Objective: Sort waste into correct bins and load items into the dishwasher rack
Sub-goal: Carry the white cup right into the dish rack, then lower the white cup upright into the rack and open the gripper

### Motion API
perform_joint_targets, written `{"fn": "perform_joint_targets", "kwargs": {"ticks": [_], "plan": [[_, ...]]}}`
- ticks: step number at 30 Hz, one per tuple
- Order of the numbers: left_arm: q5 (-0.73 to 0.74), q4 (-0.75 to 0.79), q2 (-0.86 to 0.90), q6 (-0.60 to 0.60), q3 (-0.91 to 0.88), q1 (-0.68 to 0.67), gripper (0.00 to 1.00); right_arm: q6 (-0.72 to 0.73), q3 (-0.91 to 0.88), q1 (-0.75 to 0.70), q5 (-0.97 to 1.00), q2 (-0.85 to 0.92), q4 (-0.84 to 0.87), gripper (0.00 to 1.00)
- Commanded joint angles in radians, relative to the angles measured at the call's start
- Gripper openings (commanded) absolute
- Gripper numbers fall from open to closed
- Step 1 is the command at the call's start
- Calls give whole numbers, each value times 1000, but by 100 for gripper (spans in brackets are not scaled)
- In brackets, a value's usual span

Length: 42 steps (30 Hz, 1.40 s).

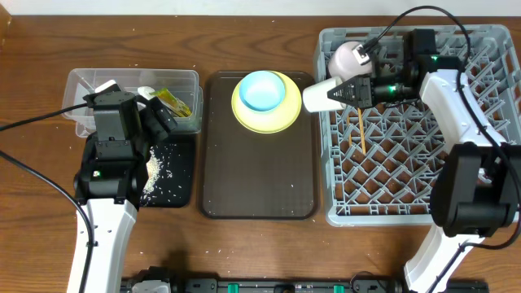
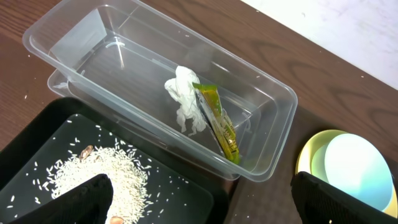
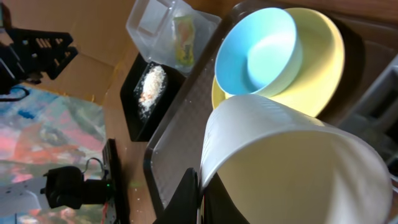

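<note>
Holding the white cup (image 1: pixel 320 94) by its rim, the right hand (image 1: pixel 340 92) is pinched shut on it over the left wall of the dishwasher rack (image 1: pixel 407 187), near the table's far edge. Loading looks to be the step in hand; next, the cup needs lowering between pegs. The left hand (image 1: pixel 155 120) hangs wide open and empty above the clear tub (image 1: pixel 81 81).

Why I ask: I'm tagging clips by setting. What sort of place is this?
Probably a lab test bench staged as a dish-clearing station: a dishwasher rack sits directly on a wooden table beside a brown serving tray.
</note>
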Motion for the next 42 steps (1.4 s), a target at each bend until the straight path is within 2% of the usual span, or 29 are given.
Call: {"fn": "perform_joint_targets", "kwargs": {"ticks": [1,5,14,42], "plan": [[-9,-1,0,13,13,3,94,-31,-2,-2,-13,28,-3,1],[-9,-1,0,13,13,3,94,-30,-10,-4,7,30,-10,1],[-9,-1,0,13,13,3,94,-30,-10,-4,233,30,-94,1],[-9,-1,0,13,13,3,94,-31,-10,-6,675,29,-206,1]]}}
